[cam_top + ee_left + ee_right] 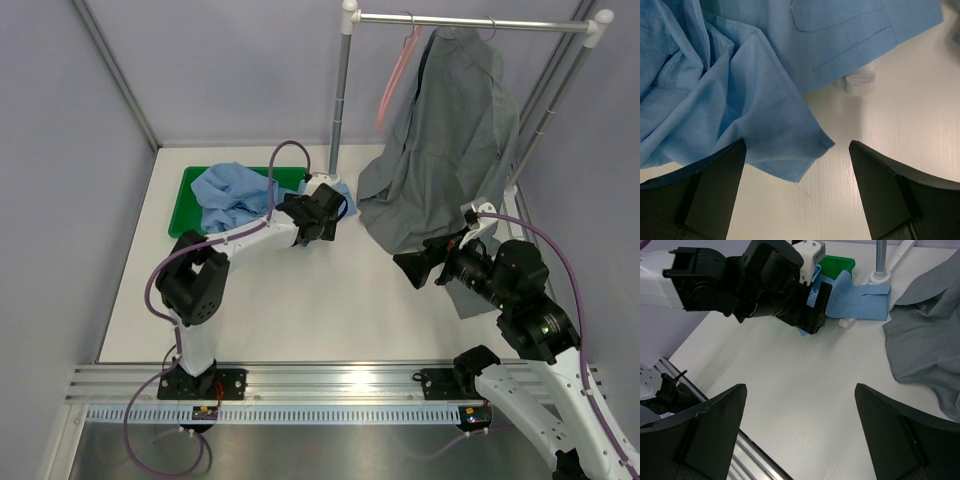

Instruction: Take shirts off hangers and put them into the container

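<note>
**Caller:** How many of each thing do you count?

**Operator:** I count two shirts, a light blue shirt [228, 195] and a grey shirt [440, 140]. There are two hangers. A pink hanger [397, 72] hangs bare on the rack [470, 19]. Of the second hanger [491, 24] I see only the hook, above the grey shirt's collar. There is one green tray [188, 210]. I have two arms, each with one hand.

**Caller:** What is the setting?

**Operator:** It is a white table [330, 310] enclosed by plain pale lilac walls [60, 150]. A metal rail [300, 385] runs along the near edge, where the arms are bolted.

**Caller:** Where do the shirts lie relative to the hands?

**Operator:** The blue one is heaped in the tray and spills over its right rim onto the table. My left hand [322, 215] is at that spilled edge with its fingers spread wide. A hem corner lies on the table between them, not pinched. The grey one hangs from the rack, and its lower part is pooled on the table. My right hand [415, 266] hovers high above the table, clear of that pooled cloth, spread wide and holding nothing.
</note>
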Motion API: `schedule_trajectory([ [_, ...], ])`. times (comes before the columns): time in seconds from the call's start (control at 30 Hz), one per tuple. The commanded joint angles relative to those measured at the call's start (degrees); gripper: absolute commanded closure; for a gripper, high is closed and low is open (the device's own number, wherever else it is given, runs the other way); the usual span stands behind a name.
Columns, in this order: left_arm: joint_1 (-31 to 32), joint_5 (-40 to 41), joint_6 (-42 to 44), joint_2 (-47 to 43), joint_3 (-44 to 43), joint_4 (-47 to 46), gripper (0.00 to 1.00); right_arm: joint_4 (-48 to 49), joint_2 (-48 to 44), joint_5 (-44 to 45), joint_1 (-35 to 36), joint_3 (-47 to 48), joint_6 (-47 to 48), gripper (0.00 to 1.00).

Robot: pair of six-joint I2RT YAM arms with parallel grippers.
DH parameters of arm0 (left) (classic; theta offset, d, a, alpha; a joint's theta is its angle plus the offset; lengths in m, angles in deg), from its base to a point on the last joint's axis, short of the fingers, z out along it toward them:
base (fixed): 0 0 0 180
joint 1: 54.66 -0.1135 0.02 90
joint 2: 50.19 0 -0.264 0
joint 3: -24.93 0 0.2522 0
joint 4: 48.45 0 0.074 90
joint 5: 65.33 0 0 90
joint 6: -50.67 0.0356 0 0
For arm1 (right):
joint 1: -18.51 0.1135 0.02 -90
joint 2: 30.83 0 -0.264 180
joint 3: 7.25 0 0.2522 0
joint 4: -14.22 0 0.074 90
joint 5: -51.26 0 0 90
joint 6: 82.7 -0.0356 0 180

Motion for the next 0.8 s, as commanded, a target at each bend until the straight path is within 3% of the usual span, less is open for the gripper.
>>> schedule_trajectory([
  [0.0,0.06,5.60,0.64,2.65,-3.95,-1.31,0.11,0.96,-0.30,1.21,-0.14,-0.22,-0.44,0.01],
  [0.07,0.06,6.82,0.91,4.23,-4.65,-0.96,0.12,0.87,-0.30,1.29,-0.14,-0.13,-0.35,0.00],
  [0.17,0.06,9.46,1.78,4.51,-5.18,-1.04,0.22,0.87,-0.30,1.29,-0.14,-0.13,-0.26,0.01],
  [0.33,-0.38,11.49,3.97,3.02,-5.97,-1.39,0.58,0.96,-0.12,1.29,-0.14,-0.13,-0.35,0.01],
  [0.5,-1.78,11.93,5.91,1.61,-6.23,-2.01,0.85,0.96,-0.03,1.12,-0.23,-0.13,-0.44,0.01],
  [0.6,-3.89,11.75,7.31,1.26,-6.32,-2.62,0.94,0.87,-0.12,1.12,-0.14,-0.13,-0.52,0.01],
  [0.77,-9.94,10.00,9.69,3.01,-8.07,-4.12,0.97,0.87,-0.12,1.12,-0.14,-0.13,-0.35,0.01],
])
